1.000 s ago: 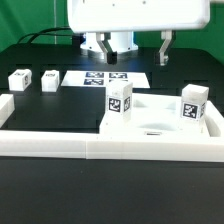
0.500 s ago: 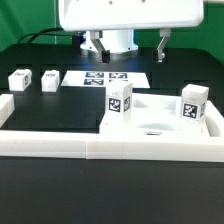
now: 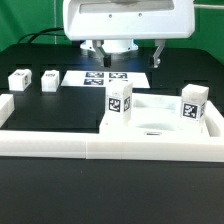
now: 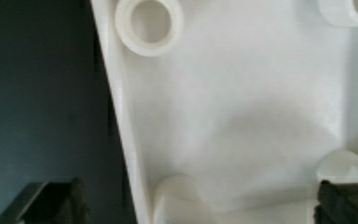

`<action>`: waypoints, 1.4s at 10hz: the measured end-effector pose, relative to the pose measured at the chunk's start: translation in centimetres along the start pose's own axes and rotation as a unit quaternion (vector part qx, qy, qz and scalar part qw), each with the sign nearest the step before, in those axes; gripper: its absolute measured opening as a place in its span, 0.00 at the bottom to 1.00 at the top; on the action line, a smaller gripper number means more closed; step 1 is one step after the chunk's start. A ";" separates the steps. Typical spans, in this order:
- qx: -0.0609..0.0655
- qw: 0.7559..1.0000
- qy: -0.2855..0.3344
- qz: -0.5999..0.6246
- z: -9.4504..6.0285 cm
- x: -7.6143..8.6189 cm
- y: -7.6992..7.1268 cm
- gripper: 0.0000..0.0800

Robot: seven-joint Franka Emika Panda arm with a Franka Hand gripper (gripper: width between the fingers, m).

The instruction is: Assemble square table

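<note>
Hangs above the white slab, gripper [image 4: 197, 200] spread wide, empty. From the exterior view's left: two small white tagged leg blocks [image 3: 18, 79] [image 3: 49, 77] on the desk, two more such blocks [image 3: 119, 99] [image 3: 193, 104] upright on one large white plastic square slab [image 3: 150, 118].

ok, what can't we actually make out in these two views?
- Exterior view: front edge of the slab is hidden by the border bar; whether the near legs stand on it or behind it is unclear.
- Exterior view: tags on the far legs are too small to read.
- Wrist view: slab is blurred and cut off by the frame; fingers only partly in frame.
</note>
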State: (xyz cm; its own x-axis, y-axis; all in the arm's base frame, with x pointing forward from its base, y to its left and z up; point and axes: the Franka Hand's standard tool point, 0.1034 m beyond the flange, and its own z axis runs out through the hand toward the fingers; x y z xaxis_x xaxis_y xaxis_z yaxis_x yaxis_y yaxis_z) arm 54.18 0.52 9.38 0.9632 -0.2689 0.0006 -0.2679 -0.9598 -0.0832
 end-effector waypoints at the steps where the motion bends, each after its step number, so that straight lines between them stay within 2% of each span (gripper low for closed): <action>1: -0.012 1.000 0.008 0.001 1.3 0.1 0.7 0.81; 2: -0.023 0.999 0.025 -0.003 2.4 0.6 0.9 0.81; 7: -0.024 0.999 0.023 -0.002 2.5 0.5 1.2 0.81; 9: -0.032 0.999 0.017 -0.011 4.4 0.1 4.0 0.81; 14: -0.047 0.999 -0.003 -0.011 7.5 -0.6 4.9 0.81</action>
State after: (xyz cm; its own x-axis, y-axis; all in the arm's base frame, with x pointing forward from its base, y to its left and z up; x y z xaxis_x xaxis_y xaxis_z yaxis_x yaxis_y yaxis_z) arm 52.44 -3.43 1.52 0.9689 -0.2472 -0.0039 -0.2472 -0.9689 0.0098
